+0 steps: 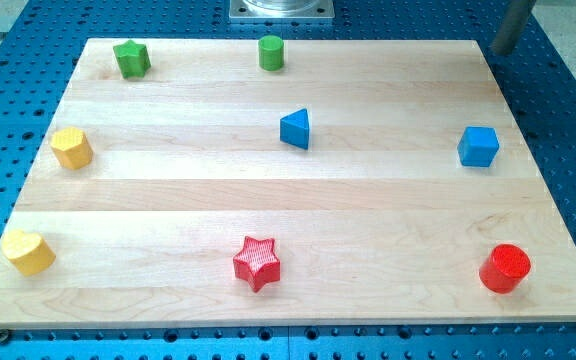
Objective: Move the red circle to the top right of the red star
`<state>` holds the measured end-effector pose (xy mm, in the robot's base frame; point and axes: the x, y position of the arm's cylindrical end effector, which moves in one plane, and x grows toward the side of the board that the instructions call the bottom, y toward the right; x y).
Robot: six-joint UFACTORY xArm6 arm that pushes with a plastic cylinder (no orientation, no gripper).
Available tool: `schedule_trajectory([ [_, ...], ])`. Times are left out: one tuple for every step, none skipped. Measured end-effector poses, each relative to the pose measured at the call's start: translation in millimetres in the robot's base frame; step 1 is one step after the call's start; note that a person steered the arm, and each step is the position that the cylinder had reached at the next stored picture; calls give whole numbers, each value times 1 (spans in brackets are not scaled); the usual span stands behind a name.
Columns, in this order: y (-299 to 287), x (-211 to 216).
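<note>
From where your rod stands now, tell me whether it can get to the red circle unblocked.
Probably yes. My tip sits at the view's top right corner; the red circle is bottom right. Only the blue cube lies near that line, slightly left.

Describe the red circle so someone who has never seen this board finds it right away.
Start at the wooden board and go to its bottom right corner in the view. The red circle stands there alone; unlike the red star, far to its left, it is a round, smooth-sided cylinder.

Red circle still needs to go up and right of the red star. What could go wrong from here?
1. The red circle sits near the board's bottom-right corner; a glancing push could slide it off.
2. My tip is at the view's top right; a straight run down passes close to the blue cube.
</note>
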<state>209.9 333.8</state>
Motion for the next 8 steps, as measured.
schedule_trajectory([
  [0, 1],
  [0, 1],
  [-2, 2],
  [-52, 54],
  [-50, 127],
  [12, 124],
  [10, 128],
  [6, 198],
])
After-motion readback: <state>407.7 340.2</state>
